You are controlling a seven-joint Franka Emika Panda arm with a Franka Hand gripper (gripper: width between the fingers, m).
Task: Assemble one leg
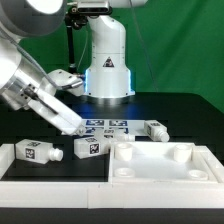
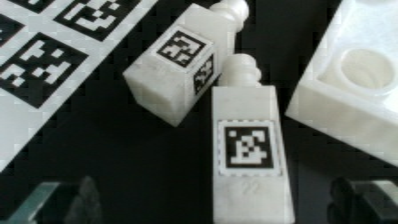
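Observation:
Two white legs with black-and-white tags lie on the black table at the exterior view's left, one (image 1: 35,152) nearer the edge and one (image 1: 90,147) beside the white tabletop (image 1: 165,172). A third leg (image 1: 155,128) lies behind the tabletop. My gripper (image 1: 67,121) hangs a little above and behind the two legs. In the wrist view one leg (image 2: 244,135) lies lengthwise between my open gripper (image 2: 214,205), with the dark fingers (image 2: 64,200) apart from it on either side. A second leg (image 2: 183,60) lies tilted beside its peg end. I hold nothing.
The marker board (image 1: 105,126) lies behind the legs and shows in the wrist view (image 2: 54,45). The tabletop's rimmed corner (image 2: 347,85) is close beside the legs. A white raised border (image 1: 8,165) runs along the table's front and left. The robot base (image 1: 107,60) stands behind.

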